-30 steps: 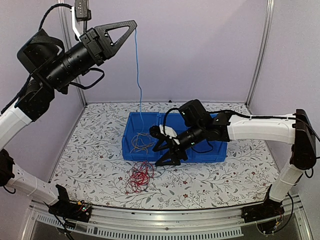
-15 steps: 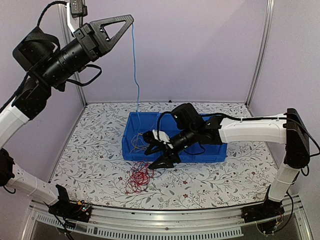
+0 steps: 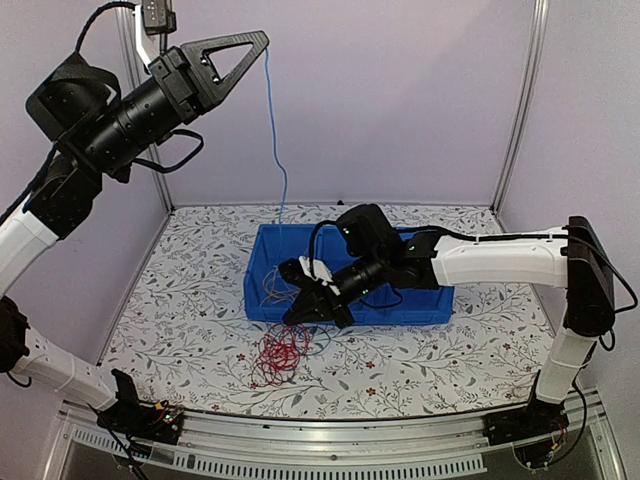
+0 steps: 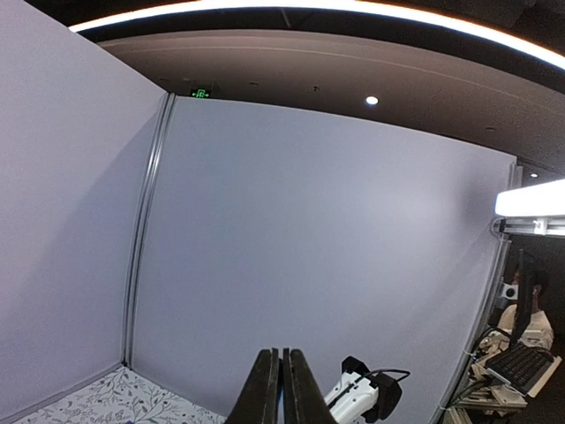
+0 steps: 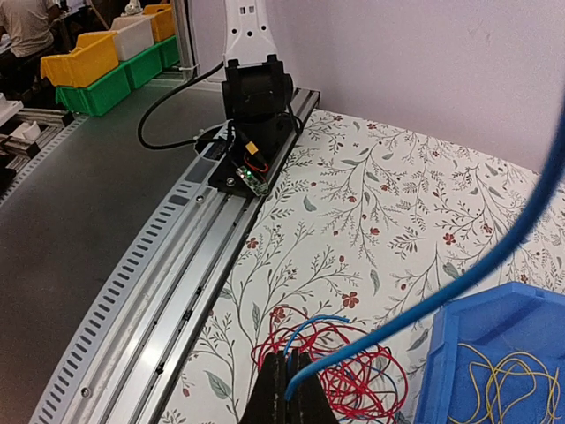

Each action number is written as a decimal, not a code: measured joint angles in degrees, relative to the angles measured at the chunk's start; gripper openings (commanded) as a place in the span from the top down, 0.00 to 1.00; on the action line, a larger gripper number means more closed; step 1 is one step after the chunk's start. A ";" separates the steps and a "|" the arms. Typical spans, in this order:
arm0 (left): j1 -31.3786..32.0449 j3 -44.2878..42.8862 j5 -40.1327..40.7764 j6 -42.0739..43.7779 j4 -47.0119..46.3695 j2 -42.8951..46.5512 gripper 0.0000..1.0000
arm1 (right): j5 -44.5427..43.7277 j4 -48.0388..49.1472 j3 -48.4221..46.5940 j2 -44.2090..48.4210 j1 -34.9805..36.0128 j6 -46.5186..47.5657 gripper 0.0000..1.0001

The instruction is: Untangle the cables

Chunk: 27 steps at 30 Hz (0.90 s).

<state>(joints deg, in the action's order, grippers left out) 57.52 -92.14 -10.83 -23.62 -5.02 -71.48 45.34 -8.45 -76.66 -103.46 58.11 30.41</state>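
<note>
Blue wire, one strand, partly drawn out: it runs from the raised left gripper down toward the blue bin, and its lower part is not yet free of the rest. Red wires, one loose tangle, lie on the patterned table just outside the bin's near left corner; the right wrist view shows a thin blue strand looped over them. Yellow-tan wires, a loopy clump, lie inside the bin at its left end. Judged progress: early to middle, with the colours roughly apart and none laid out straight. Left gripper: jaws pressed together, pinching the blue wire's upper end. Right gripper: low over the red tangle, jaws closed with no gap, apparently nipping the blue wire where it ends at the fingertips
</note>
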 measured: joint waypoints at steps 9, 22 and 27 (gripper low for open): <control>0.35 7.10 17.31 8.52 10.05 3.15 0.37 | 1.40 -4.57 0.00 1.92 0.00 -2.23 1.00; 9.57 61.16 27.56 -0.63 8.17 28.89 0.46 | 4.37 -13.68 -0.59 11.89 -1.95 -7.26 1.00; 15.67 65.46 27.34 -1.36 -3.58 27.43 0.47 | 4.55 -13.70 0.61 11.96 -3.52 -10.16 1.00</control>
<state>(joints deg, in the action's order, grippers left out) 73.19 -26.68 16.51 -24.97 -8.60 -44.05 49.89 -22.15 -76.05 -91.50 54.59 20.25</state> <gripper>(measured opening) 0.540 0.023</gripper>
